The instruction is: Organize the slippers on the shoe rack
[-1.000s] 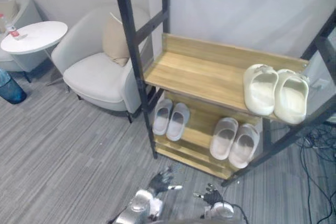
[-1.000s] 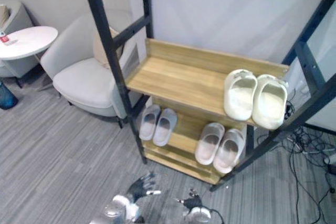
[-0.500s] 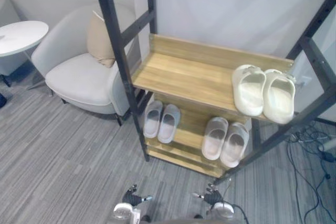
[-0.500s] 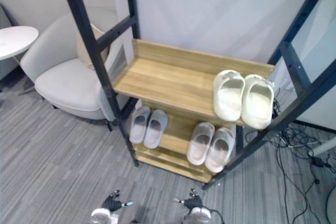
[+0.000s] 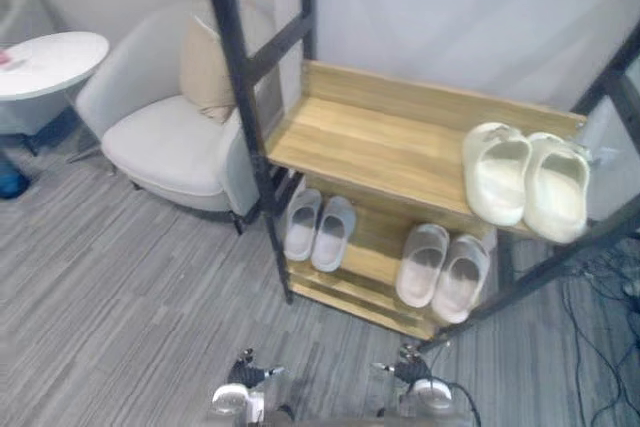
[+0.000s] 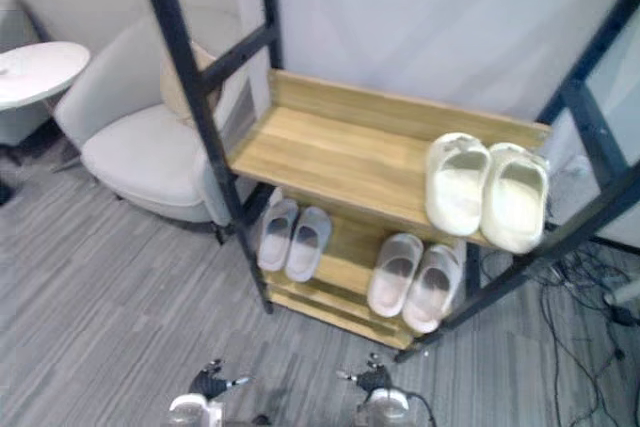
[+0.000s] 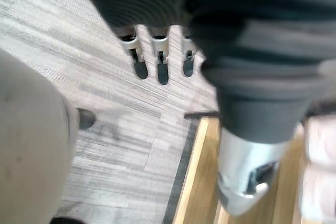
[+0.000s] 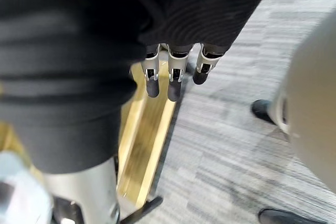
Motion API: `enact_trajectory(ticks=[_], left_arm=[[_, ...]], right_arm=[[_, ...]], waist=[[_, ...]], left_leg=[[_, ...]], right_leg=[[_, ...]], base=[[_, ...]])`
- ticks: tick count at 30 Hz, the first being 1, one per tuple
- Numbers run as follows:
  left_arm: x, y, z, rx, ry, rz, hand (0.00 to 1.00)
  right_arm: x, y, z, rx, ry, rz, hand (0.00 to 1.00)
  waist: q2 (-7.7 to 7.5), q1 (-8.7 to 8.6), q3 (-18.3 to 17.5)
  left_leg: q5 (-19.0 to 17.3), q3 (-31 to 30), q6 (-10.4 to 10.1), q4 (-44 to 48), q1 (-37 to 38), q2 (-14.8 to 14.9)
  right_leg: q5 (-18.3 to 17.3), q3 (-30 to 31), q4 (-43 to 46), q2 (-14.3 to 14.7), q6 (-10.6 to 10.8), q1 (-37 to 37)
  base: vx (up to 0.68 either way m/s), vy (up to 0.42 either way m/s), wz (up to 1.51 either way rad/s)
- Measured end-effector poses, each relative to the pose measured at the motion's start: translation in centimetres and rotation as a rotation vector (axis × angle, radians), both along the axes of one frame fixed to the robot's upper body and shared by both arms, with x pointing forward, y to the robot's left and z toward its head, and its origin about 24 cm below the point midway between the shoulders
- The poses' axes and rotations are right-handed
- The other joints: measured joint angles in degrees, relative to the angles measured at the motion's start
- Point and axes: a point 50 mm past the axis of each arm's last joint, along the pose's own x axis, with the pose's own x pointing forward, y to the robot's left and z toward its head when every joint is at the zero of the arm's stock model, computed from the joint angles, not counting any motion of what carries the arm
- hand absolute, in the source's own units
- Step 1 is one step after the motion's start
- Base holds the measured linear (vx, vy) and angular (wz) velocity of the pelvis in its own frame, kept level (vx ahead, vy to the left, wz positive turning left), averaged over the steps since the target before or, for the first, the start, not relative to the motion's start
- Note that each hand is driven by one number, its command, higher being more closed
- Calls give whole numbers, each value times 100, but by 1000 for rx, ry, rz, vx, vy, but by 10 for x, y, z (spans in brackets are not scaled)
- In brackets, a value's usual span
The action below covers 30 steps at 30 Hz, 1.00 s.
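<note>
you have three pairs of slippers on the shoe rack [image 5: 247,107], a black metal frame with wooden shelves. the cream pair [image 5: 497,175] is thick and chunky. it sits at the right end of the upper shelf [image 5: 380,142], the two slippers touching side by side and their near ends hanging over the front edge. their long axes run front to back, and the covered ends look to face the back wall.

on the lower shelf [image 5: 375,242] the left grey pair [image 5: 303,224] lies just beside the front left post. the right grey pair [image 5: 424,265] lies toward the right end, close to the front edge. both pairs are thinner and pale grey, and lie front to back, the right pair tilted slightly. you cannot tell which end is the toe.

your left hand [image 5: 245,375] and right hand [image 5: 410,375] hang low over the grey carpet in front of the rack, well apart from every slipper. the left fingers [image 7: 161,72] and right fingers [image 8: 173,85] are straight and loose, with nothing in them.

a pale armchair [image 5: 160,137] with a cushion [image 5: 205,72] stands left of the rack.
</note>
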Motion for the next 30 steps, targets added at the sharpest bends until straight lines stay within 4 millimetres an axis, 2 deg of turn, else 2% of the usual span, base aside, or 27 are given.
enact_trajectory(ticks=[1,4,5,6,10,12,13,14,15,16,17,18,20,21,22,23,25,27,28,30], left_arm=[[4,6,3,15,-23,-1,0],[4,12,4,23,-26,22,0],[3,15,4,21,-28,49,0],[2,14,4,14,-27,64,0],[0,6,2,-30,-34,133,0],[6,-2,5,-63,-67,158,0],[9,-1,7,-66,-83,172,0],[13,-3,8,-74,-97,176,0],[20,-4,11,-79,-112,169,0],[23,-5,12,-79,-123,162,0],[23,-6,12,-80,-122,153,0],[23,-5,12,-79,-122,150,0],[27,-6,14,-77,-132,135,0],[30,-7,15,-77,-137,132,0],[29,-6,14,-74,-134,131,0],[27,-5,13,-67,-124,115,0],[27,-2,13,-56,-123,104,0],[27,-3,13,-50,-116,81,0],[25,-5,11,-46,-101,57,0],[26,-1,11,-29,-95,39,0]], right_arm=[[-4,-1,-1,1,6,19,0],[-5,-8,-1,2,6,24,0],[-3,-10,0,6,-2,11,0],[-1,-11,1,9,-9,5,0],[-1,-17,2,6,-15,-13,0],[1,-11,4,23,-36,-13,0],[4,-7,4,33,-44,-13,0],[4,-3,4,43,-44,-14,0],[8,0,5,50,-54,-15,0],[9,2,6,54,-56,-15,0],[9,1,6,53,-56,-18,0],[9,-2,6,49,-59,-29,0],[7,-5,6,51,-59,-59,0],[7,-7,6,48,-61,-59,0],[7,-6,6,50,-62,-58,0],[7,-4,7,55,-66,-57,0],[7,-5,7,55,-70,-62,0],[6,-7,7,52,-65,-61,0],[10,-7,9,55,-80,-63,0],[11,-6,9,60,-83,-63,0]], waist=[[-140,37,-13],[-269,59,-65],[-264,88,-45],[-150,94,32],[24,81,40],[3,84,82],[-52,75,120],[-108,50,153],[-77,41,223],[-67,33,276],[-47,35,279],[24,38,304],[-8,19,393],[8,45,425],[0,75,418],[-15,54,419],[-147,43,440],[-81,12,402],[-34,-64,421],[-91,-34,493]], left_leg=[[39,-334,-59,74,-108,-152],[163,-601,-178,70,-339,-297],[222,-721,-264,31,-453,-285],[280,-818,-327,-33,-475,-194],[663,-1188,-478,-553,-424,42],[947,-785,-357,-583,-614,98],[1072,-126,-135,-624,-718,144],[960,785,174,-516,-848,269],[771,1854,382,-56,-1074,493],[596,2709,473,467,-1250,750],[420,3336,606,793,-1369,910],[378,3611,676,975,-1453,900],[206,3626,643,911,-1463,690],[162,3597,579,917,-1462,652],[163,3489,582,835,-1449,470],[166,3421,610,736,-1425,282],[-63,3344,763,911,-1412,-30],[-286,3101,854,1051,-1387,-171],[-296,2864,832,1030,-1300,-186],[-329,2544,779,840,-943,-197]], right_leg=[[-304,689,-168,92,-25,113],[-641,1235,-769,202,-34,306],[-744,1410,-1001,285,126,326],[-692,1285,-1057,364,165,345],[-660,666,-1200,512,121,558],[-595,203,-1361,507,42,728],[-554,-45,-1414,444,7,742],[-519,-293,-1486,445,-16,741],[-516,-537,-1451,433,-18,768],[-518,-771,-1450,433,-20,835],[-527,-942,-1419,442,-13,870],[-600,-1060,-1370,438,18,935],[-759,-1278,-1408,252,116,1012],[-782,-1271,-1428,227,152,1044],[-807,-1138,-1501,201,177,1069],[-820,-1046,-1590,166,184,1134],[-974,-1071,-1523,-32,181,1275],[-953,-982,-454,-275,106,1062],[-824,-702,456,-303,-221,646],[-1060,-130,974,47,-36,337]], base=[[31,-139,118],[-11,-163,78],[-33,-201,43],[-51,-239,47],[-2,-157,71],[31,-54,102],[-16,-5,97],[-35,-4,119],[-42,-4,122],[-17,0,121],[5,41,112],[9,85,106],[-5,140,86],[8,150,57],[49,137,54],[76,154,59],[168,163,57],[231,134,60],[251,132,87],[288,102,82]])
